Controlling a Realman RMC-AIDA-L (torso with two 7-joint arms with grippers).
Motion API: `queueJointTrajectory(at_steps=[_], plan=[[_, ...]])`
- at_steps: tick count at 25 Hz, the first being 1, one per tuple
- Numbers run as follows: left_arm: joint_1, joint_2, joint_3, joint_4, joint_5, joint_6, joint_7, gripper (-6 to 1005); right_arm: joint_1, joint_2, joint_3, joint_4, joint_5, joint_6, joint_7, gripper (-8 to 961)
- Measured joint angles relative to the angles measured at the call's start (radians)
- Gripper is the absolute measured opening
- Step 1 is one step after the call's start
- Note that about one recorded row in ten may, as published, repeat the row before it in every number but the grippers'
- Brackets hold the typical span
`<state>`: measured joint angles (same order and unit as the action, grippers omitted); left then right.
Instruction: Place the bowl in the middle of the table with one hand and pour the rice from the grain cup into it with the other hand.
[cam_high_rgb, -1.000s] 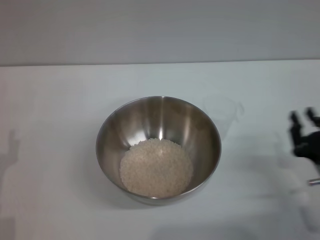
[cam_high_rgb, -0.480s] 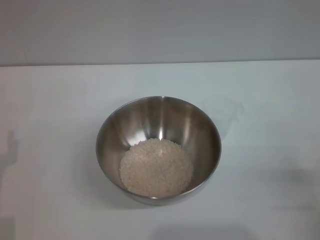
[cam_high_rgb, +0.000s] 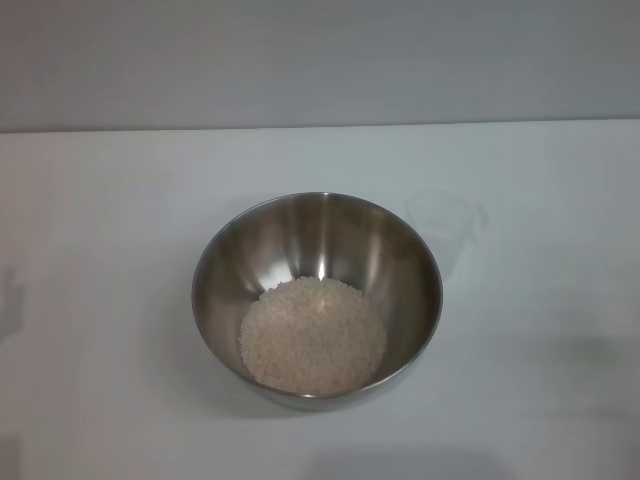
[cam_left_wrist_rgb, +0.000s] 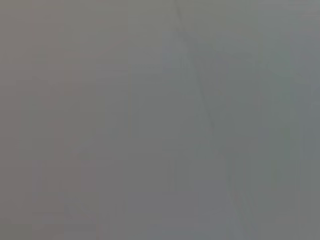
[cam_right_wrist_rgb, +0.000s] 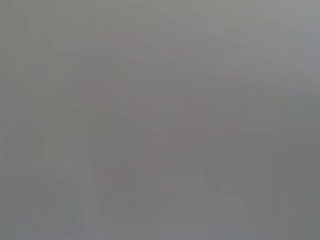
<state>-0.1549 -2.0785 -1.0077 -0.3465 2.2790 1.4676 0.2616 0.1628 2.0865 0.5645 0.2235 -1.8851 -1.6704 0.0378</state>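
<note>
The shiny steel bowl (cam_high_rgb: 317, 298) stands upright in the middle of the white table (cam_high_rgb: 110, 260) in the head view. A heap of off-white rice (cam_high_rgb: 312, 335) lies in its bottom. The clear grain cup (cam_high_rgb: 447, 228) stands upright on the table just behind and to the right of the bowl, close to its rim, and looks empty. Neither gripper shows in any view. Both wrist views show only a plain grey surface.
A grey wall (cam_high_rgb: 320, 60) meets the table's far edge. Faint shadows lie on the table at the far left (cam_high_rgb: 8, 300) and at the right (cam_high_rgb: 590, 350).
My right gripper, seen at the right edge one second ago, has left the head view. The shadow at the left has shrunk. Bowl, rice and cup have not moved.
</note>
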Motion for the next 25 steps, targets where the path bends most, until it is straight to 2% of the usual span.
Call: queueJointTrajectory(at_steps=[7, 12, 25], plan=[[-0.001, 0.001, -0.003, 0.004, -0.002, -0.002, -0.001, 717, -0.010, -0.002, 0.000, 0.000, 0.001, -0.079, 0.006, 829], [-0.013, 0.002, -0.003, 0.008, -0.015, -0.032, -0.001, 804, -0.017, -0.002, 0.001, 0.002, 0.002, -0.149, 0.008, 829], [-0.013, 0.003, -0.004, 0.012, -0.112, -0.054, -0.011, 815, -0.021, -0.004, 0.075, 0.002, 0.004, -0.194, 0.047, 829]])
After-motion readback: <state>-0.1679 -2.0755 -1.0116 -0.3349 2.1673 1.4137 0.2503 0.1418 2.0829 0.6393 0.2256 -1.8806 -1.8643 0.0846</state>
